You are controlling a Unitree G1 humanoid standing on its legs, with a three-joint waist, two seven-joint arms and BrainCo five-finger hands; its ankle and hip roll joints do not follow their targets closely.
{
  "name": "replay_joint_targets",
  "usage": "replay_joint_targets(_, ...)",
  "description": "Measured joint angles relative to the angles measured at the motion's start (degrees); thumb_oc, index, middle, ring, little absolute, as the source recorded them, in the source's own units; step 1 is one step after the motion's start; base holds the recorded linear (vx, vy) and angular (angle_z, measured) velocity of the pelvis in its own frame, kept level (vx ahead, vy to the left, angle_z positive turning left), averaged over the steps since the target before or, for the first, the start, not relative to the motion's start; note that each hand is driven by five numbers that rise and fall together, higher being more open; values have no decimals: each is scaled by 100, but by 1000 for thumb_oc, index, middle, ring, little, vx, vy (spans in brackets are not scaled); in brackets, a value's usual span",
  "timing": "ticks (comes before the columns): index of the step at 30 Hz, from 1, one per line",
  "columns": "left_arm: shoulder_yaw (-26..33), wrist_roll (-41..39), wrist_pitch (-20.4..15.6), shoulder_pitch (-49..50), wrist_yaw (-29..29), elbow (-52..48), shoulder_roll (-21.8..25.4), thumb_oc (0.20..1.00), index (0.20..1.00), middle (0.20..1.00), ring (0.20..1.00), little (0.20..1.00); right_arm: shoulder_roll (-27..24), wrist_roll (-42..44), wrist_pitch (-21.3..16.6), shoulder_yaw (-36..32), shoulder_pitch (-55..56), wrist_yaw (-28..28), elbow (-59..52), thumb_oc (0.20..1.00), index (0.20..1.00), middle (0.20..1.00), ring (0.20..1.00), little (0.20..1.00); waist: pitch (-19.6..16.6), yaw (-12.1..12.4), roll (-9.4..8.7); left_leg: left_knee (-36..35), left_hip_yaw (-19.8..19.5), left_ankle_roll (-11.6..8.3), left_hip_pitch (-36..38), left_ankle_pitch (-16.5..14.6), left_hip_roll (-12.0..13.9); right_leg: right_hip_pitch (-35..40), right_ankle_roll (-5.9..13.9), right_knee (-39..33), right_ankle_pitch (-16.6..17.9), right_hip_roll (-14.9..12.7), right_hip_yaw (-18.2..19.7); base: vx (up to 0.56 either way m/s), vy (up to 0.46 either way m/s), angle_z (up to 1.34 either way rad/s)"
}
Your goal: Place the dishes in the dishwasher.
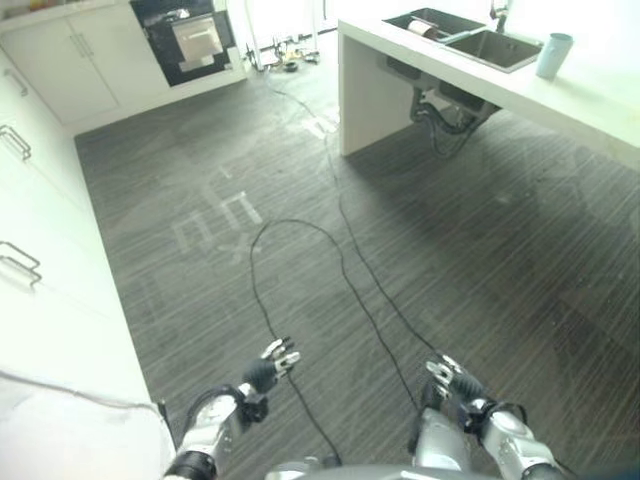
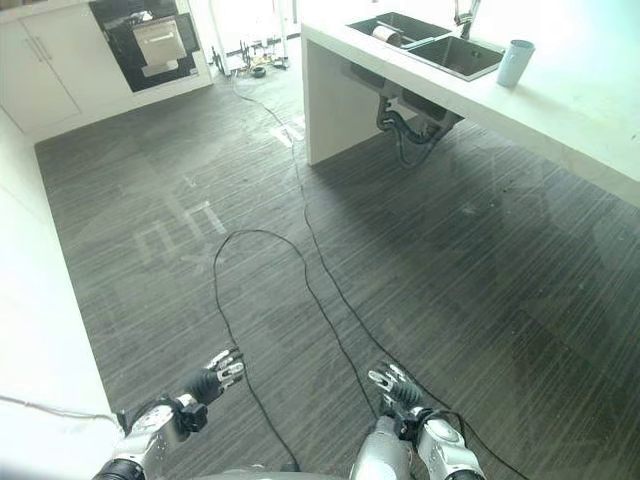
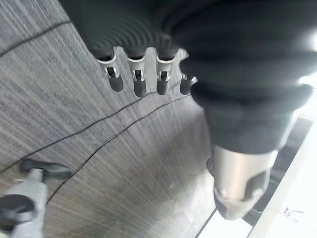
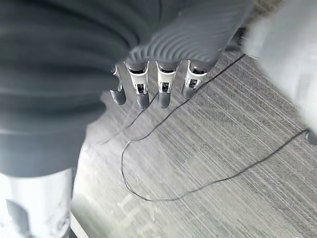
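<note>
Both hands hang low over the dark floor (image 1: 450,260), the left hand (image 1: 268,370) at 7 o'clock and the right hand (image 1: 450,383) at 5 o'clock, fingers loosely apart and holding nothing. At 1 o'clock a white counter (image 1: 600,95) carries a sink (image 1: 500,50) with a dish (image 1: 424,27) in its far basin and a pale cup (image 1: 553,55) beside it. A dark appliance (image 1: 185,38) sits among the white cabinets (image 1: 70,60) at 11 o'clock.

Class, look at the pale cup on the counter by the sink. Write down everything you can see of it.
The cup is a pale blue-grey tumbler, plain and without a handle, slightly wider at its open rim than at its base. It looks matte, perhaps plastic or ceramic. It stands upright on the white counter, just to the right of the dark double sink and apart from it. Nothing touches it but the counter; whether it holds anything cannot be told.
</note>
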Motion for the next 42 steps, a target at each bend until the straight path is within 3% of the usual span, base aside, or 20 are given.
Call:
replay_joint_targets(3,-13,3,-63,157,-71,-8,-9,1000,1000,1000,1000,1000,11,29,-1,11,30,83,-42,1000,1000,1000,1000,1000,12,-24,73,915,-43,-395,9,-727,444,454,-142,739,-377,351,-81,516,-261,7)
replay_joint_targets(4,-13,0,-74,118,-40,7,-63,1000,1000,1000,1000,1000,-54,75,0,23,-7,90,-54,1000,1000,1000,1000,1000,43,-47,185,1207,-115,-523,15,-879,702,603,-308,781,-243,675,116,502,-236,37)
replay_joint_targets(6,-12,-4,-104,168,-30,-13,-121,1000,1000,1000,1000,1000,-142,100,22,81,-127,100,-61,1000,1000,1000,1000,1000,38,-11,235,1880,-88,-655,-47,-763,1045,669,-805,1216,-655,949,141,446,-206,-2)
replay_joint_targets(8,6,-6,-99,229,6,-8,-124,1000,1000,1000,1000,1000,-215,99,49,75,-238,102,-207,1000,1000,1000,1000,1000,22,71,166,2701,-182,-874,-236,-316,1238,824,-1024,1277,-883,1116,216,380,-155,-51)
replay_joint_targets(10,75,-5,-99,273,8,-7,-165,1000,1000,1000,1000,1000,-311,103,37,71,-307,120,-331,1000,1000,1000,1000,1000,-18,135,63,3702,-552,-1219,-622,752,1323,1122,-1213,1137,-985,1241,337,329,-124,-56)
replay_joint_targets(11,185,-5,-102,324,1,-25,-238,1000,1000,1000,1000,1000,-362,102,51,70,-350,126,-329,1000,1000,1000,1000,1000,-30,138,51,4277,-797,-1219,-920,1526,1323,1323,-1318,1002,-1041,1273,385,235,-86,-36)
replay_joint_targets(12,231,-5,-92,336,-2,-40,-328,1000,1000,1000,1000,1000,-430,99,54,43,-352,134,-325,1000,1000,1000,1000,1000,-27,111,23,5110,-1033,-1336,-1510,1759,1308,1526,-1449,826,-1123,1288,415,263,-17,-21)
replay_joint_targets(13,224,-5,-89,298,-30,-87,-349,1000,1000,1000,1000,1000,-491,96,69,-37,-345,131,-295,1000,1000,1000,1000,1000,-20,115,-7,5692,-1007,-1106,-2038,1409,1274,1660,-1485,642,-1145,1270,424,263,21,-16)
replay_joint_targets(15,232,-6,-89,252,-69,-103,-303,1000,1000,1000,1000,1000,-490,93,74,-43,-313,157,-246,1000,1000,1000,1000,1000,-37,148,-166,5171,-870,-604,-2701,822,845,2038,-1504,136,-1121,1202,506,315,87,-39)
replay_joint_targets(16,220,-6,-87,295,-87,-113,-283,1000,1000,1000,1000,1000,-491,68,86,3,-320,192,-241,1000,1000,1000,1000,1000,-40,215,-141,3779,-624,-491,-2652,649,757,2387,-1361,-234,-993,1285,578,369,191,-58)
replay_joint_targets(18,211,-11,-85,271,-98,-201,-253,1000,1000,1000,1000,1000,-381,-12,90,77,-229,210,-271,1000,1000,1000,1000,1000,-63,116,-103,2187,-131,-436,-2553,658,691,2825,-1298,-646,-1011,1428,566,350,193,-38)
replay_joint_targets(20,41,-26,-97,196,-111,-539,-219,1000,1000,1000,1000,1000,-340,-29,117,97,93,165,-439,1000,1000,1000,1000,1000,-102,103,-45,186,-91,-478,-2360,822,525,3241,-1106,-1029,-1052,1582,527,363,160,-2)
replay_joint_targets(22,-25,-26,-99,207,-125,-557,-247,1000,1000,1000,1000,1000,-329,-26,178,146,222,140,-457,1000,1000,1000,1000,1000,-127,135,-20,-12,-27,-483,-2373,836,719,3457,-896,-1097,-1225,1598,582,319,192,-6)
replay_joint_targets(25,-8,-27,-100,312,-121,-532,-240,1000,1000,1000,1000,1000,-316,-55,178,298,343,96,-447,1000,1000,1000,1000,1000,-139,141,-133,351,587,-16,-2260,1460,714,3457,-536,-625,-1508,1313,295,319,266,-13)
replay_joint_targets(27,-7,-27,-98,323,-130,-499,-127,1000,1000,1000,1000,1000,-218,-125,144,284,282,96,-436,1000,1000,1000,1000,1000,-115,116,-241,374,700,24,-1973,1310,492,3393,-557,-189,-1610,1048,-130,329,316,-27)
replay_joint_targets(34,11,-19,71,-6,-185,-559,52,1000,1000,1000,1000,1000,-80,-138,159,233,139,39,-461,1000,1000,1000,1000,1000,-101,115,-269,243,703,171,-1298,796,-29,3039,-607,575,-1872,931,-217,373,430,6)
replay_joint_targets(37,10,-4,137,-48,-237,-559,89,1000,1000,1000,1000,1000,-73,-181,199,232,143,-44,-483,1000,1000,1000,1000,1000,-110,108,-246,205,592,298,-1187,687,-152,2637,-558,1680,-1842,696,123,194,382,30)
replay_joint_targets(40,3,0,165,-39,-209,-560,234,1000,1000,1000,1000,1000,-32,-176,193,32,103,-127,-595,1000,1000,1000,1000,1000,-109,132,-265,-33,487,426,-956,684,-411,1411,318,3923,-1059,330,1152,122,274,18)
replay_joint_targets(41,-14,-3,180,-40,-154,-570,307,1000,1000,1000,1000,1000,-21,-176,191,18,93,-127,-564,1000,1000,1000,1000,1000,-106,123,-267,-148,445,608,-860,586,-495,915,354,4637,-989,314,1330,188,75,16)
replay_joint_targets(42,-17,-5,205,-58,-73,-713,377,1000,1000,1000,1000,1000,-29,-174,188,13,100,-129,-584,1000,1000,1000,1000,1000,-82,66,-99,-171,268,471,-884,658,-385,579,138,4320,-1507,687,1182,186,-5,60)
